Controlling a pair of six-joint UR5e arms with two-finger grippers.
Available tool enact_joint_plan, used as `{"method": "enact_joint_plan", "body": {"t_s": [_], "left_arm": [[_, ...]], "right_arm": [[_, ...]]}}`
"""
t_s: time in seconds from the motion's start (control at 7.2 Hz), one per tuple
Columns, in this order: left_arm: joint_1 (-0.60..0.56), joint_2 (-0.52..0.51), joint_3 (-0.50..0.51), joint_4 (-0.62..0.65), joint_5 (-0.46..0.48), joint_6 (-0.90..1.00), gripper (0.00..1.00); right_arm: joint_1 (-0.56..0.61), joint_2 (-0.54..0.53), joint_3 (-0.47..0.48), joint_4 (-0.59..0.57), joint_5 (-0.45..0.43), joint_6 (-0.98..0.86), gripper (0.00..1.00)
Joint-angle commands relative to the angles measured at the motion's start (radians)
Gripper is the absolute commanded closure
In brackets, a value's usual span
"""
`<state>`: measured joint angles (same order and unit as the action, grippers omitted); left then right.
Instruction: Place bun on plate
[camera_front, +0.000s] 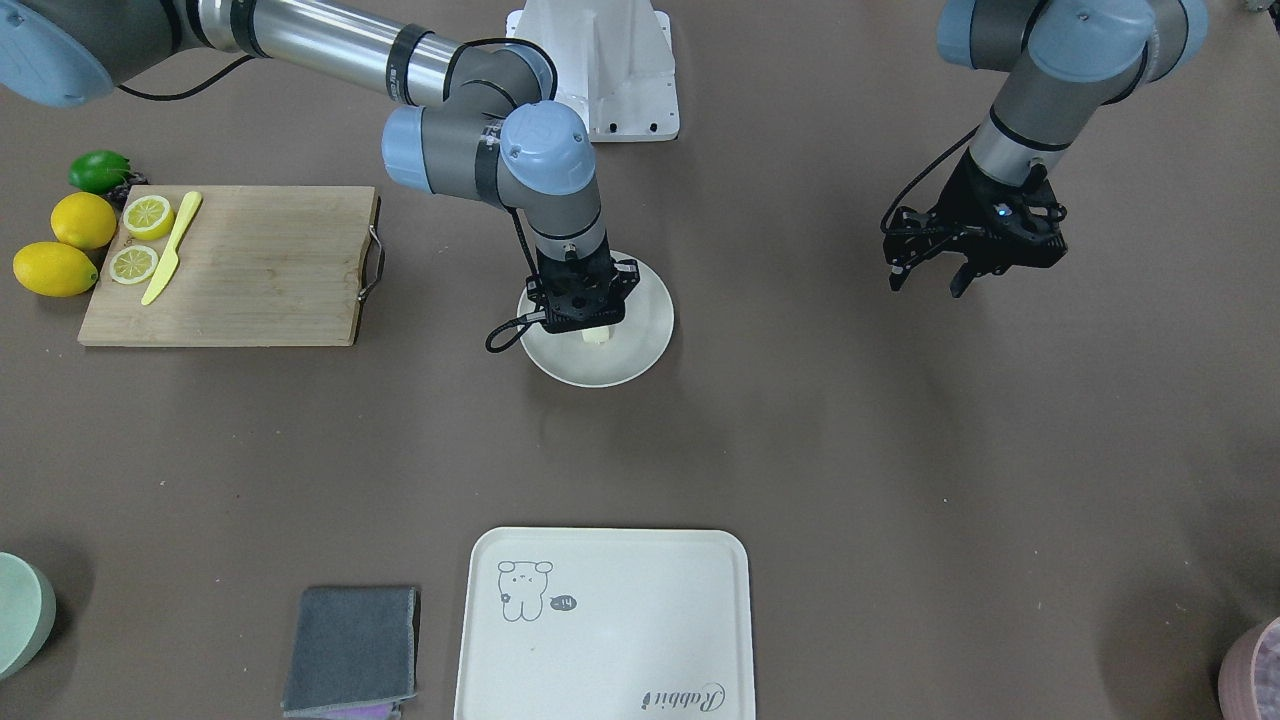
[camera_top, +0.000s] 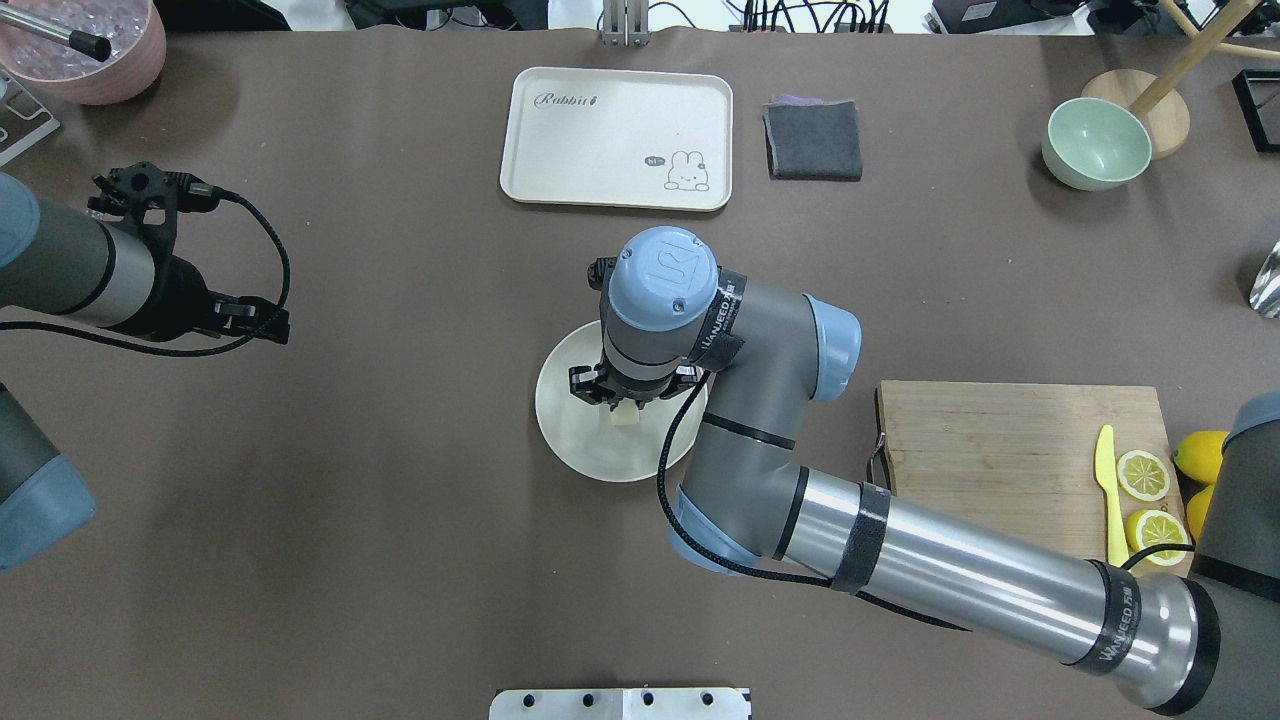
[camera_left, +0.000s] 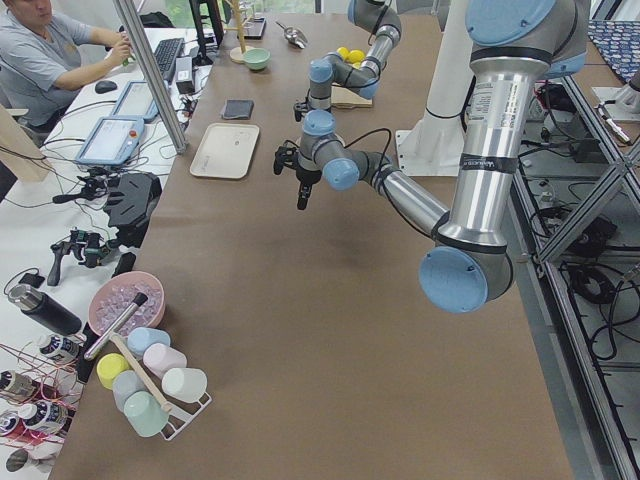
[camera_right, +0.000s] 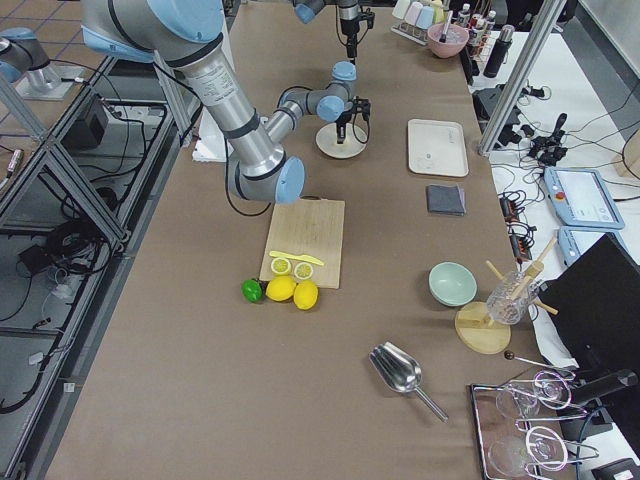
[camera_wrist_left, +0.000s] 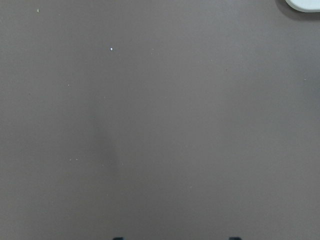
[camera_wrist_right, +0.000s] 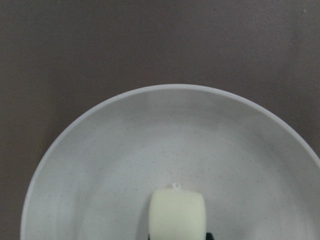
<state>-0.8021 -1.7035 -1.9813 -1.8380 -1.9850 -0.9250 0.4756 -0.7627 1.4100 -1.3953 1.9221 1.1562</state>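
Observation:
The off-white round plate (camera_front: 645, 335) sits mid-table. My right gripper (camera_top: 627, 408) points straight down over it, opening around the pale cream bun (camera_front: 597, 337), which is at or just above the plate's surface. From the right wrist view, the bun (camera_wrist_right: 178, 212) fills the bottom centre with the plate (camera_wrist_right: 100, 150) spread under it; only dark bits of the fingers show beside it. My left gripper (camera_front: 927, 287) hangs open and holding nothing above bare table, well off to the side of the plate.
A wooden cutting board (camera_front: 250, 265) holds two lemon halves and a yellow knife (camera_front: 172, 248), with whole lemons and a lime beside it. A cream tray (camera_front: 600, 620), a grey cloth (camera_front: 350, 650) and a pale green bowl (camera_top: 1095, 145) lie along the far side.

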Motion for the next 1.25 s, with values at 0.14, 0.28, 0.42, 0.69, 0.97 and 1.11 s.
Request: {"method": "enact_joint_plan", "body": {"t_s": [0.14,0.28,0.42,0.69,0.97,1.11], "left_arm": [[0.0,0.001,-0.002,0.0,0.0,0.0,0.23],[-0.002,0.004,-0.002,0.0,-0.002,0.0,0.23],[-0.017,0.03,-0.007,-0.001,-0.014,0.0,0.23],[-0.077,0.134,-0.045,-0.001,-0.023,0.067,0.23],[-0.28,0.264,-0.027,-0.004,-0.162,0.411,0.22],[-0.41,0.293,0.034,-0.006,-0.243,0.586,0.09]], "right_arm": [[0.026,-0.006,0.039,-0.011,0.011,-0.003,0.0],[0.055,-0.024,0.106,-0.061,0.034,-0.007,0.0],[0.093,-0.068,0.221,-0.165,0.064,-0.022,0.0],[0.211,-0.296,0.412,-0.192,0.13,-0.178,0.0],[0.427,-0.493,0.434,-0.188,0.283,-0.503,0.0],[0.513,-0.58,0.432,-0.188,0.322,-0.642,0.0]]}}
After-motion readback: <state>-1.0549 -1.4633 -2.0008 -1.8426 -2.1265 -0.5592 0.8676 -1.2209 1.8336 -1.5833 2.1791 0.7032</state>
